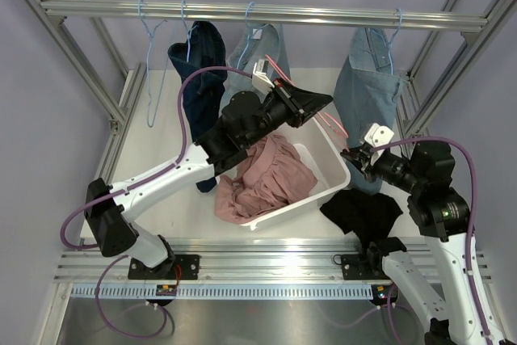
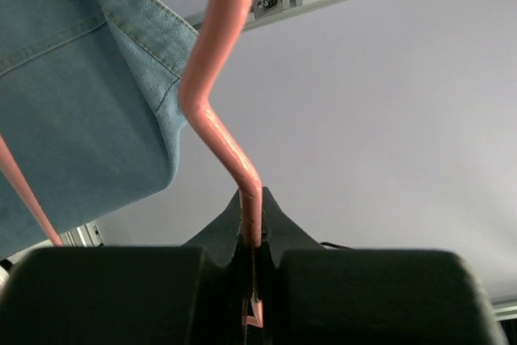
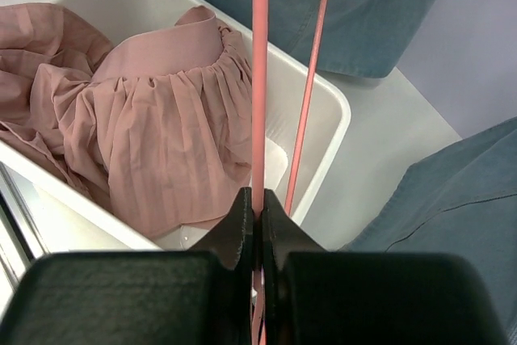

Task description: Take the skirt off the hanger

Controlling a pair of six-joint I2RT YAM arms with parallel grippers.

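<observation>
A: Our right gripper (image 1: 349,153) is clamped tight on the pink hanger (image 1: 333,124). In its wrist view we see the wire pinched between the fingers (image 3: 237,228).
B: We agree. Just near of it, a black cloth (image 1: 363,209) lies on the table (image 1: 194,216).
A: Left of that we find the pink skirt (image 1: 266,175), heaped in the white bin (image 1: 335,175) below the hanger.
B: Whether skirt and hanger touch, we cannot tell.
A: Farther on, our left gripper (image 1: 321,103) is closed on another part of the same hanger, with the wire nipped between its jaws.
B: Beyond it we see a dark denim piece (image 1: 202,62) at left and a pale denim piece (image 1: 367,86) at right. Both hang from the rail (image 1: 266,12) at the far side.
</observation>
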